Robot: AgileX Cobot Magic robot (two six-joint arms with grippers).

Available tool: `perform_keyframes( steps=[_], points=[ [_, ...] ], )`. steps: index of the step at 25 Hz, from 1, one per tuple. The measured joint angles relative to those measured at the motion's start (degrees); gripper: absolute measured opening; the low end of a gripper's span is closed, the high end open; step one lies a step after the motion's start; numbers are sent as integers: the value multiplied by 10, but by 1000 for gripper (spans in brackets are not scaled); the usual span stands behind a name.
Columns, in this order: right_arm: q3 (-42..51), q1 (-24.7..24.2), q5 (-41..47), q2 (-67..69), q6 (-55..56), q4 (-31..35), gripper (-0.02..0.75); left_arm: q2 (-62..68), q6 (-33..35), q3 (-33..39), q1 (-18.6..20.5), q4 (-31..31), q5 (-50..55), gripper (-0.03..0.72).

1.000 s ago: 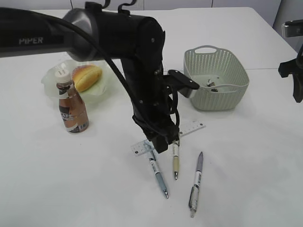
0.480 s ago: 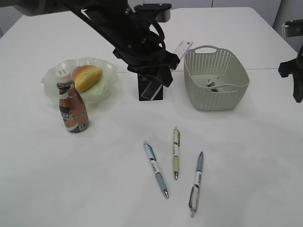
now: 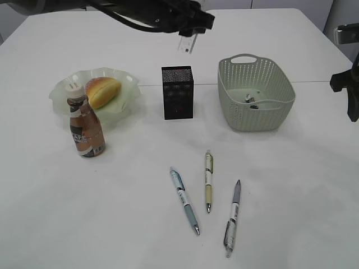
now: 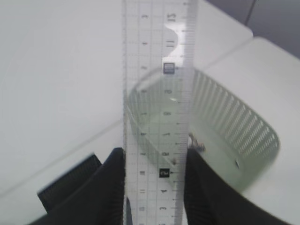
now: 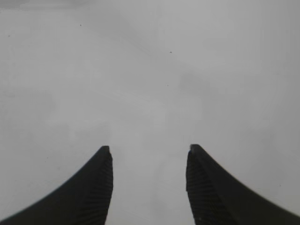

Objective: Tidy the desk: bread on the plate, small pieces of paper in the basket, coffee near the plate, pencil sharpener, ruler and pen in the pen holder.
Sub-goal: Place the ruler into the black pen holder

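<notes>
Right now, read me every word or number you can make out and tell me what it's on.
"15", "11", "8": scale numbers on the clear plastic ruler between the left gripper's fingers; other digits too blurred.
Brown coffee bottle: white label lettering too small to read.
Three pens: barrel print unreadable.

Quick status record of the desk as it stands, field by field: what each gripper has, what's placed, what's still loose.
left gripper: shut on the ruler, held in the air above the pen holder
right gripper: open, holds nothing, over bare desk
bread: on the plate
coffee: upright, just in front of the plate
basket: small pieces of paper inside
pens: three, loose on the desk in front of the pen holder
pencil sharpener: not visible
</notes>
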Motion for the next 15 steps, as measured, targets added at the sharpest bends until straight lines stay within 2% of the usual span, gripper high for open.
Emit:
perform_keyframes(
  steps=[8,15],
  points=[
    [0,0,0,0,0,0,402,26,1,2,1,21,-238,251],
    [0,0,0,0,0,0,402,97,1,5,2,21,-322,251]
  ],
)
